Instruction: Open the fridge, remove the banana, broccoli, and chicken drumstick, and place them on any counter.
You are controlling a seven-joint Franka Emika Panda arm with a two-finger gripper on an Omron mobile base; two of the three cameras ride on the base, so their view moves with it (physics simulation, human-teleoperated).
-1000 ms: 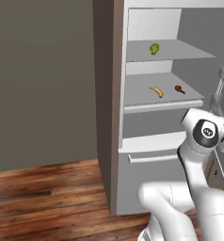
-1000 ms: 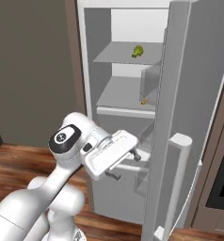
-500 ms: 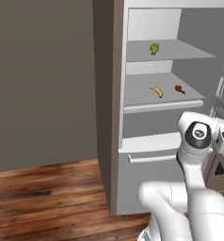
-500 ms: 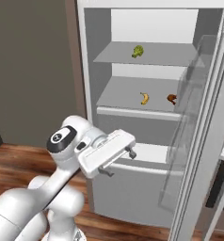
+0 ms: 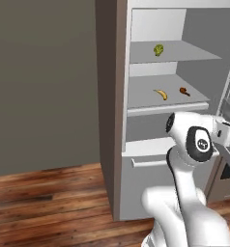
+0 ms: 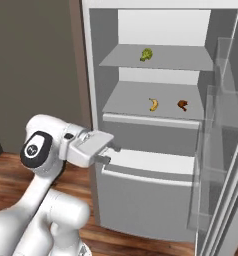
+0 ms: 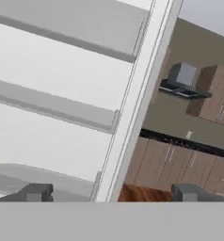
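Closest to me is the white arm with its dark joints, folded low in front of the tall silver-grey fridge (image 6: 156,150), whose door stands swung wide to the right. The two-finger gripper (image 6: 107,153) hangs level with the closed bottom drawer (image 6: 146,195), pointing across toward the open door; in the hand view the two dark fingertips (image 7: 35,193) stand well apart with nothing between them, so the jaws are spread and empty. That view looks past the door's pale edge to wooden cabinets beyond.

Above and beyond the gripper, on the lower grey shelf (image 6: 131,102), lies the small curved yellow banana (image 6: 153,104), its long axis running roughly front to back along the shelf. Just to its right, apart from it, sits the small dark reddish-brown chicken drumstick (image 6: 182,105). On the shelf above rests the small green bushy broccoli (image 6: 146,54), near the middle.

What matters for the reach, I'd judge, is that all three lie higher than the fingers and deeper into the cabinet, up and to the hand's left as it now faces. The hand would need to rise and turn inward, and the banana looks nearest. Fingers closing across its short width, not along the curve, would seem the surer grip.
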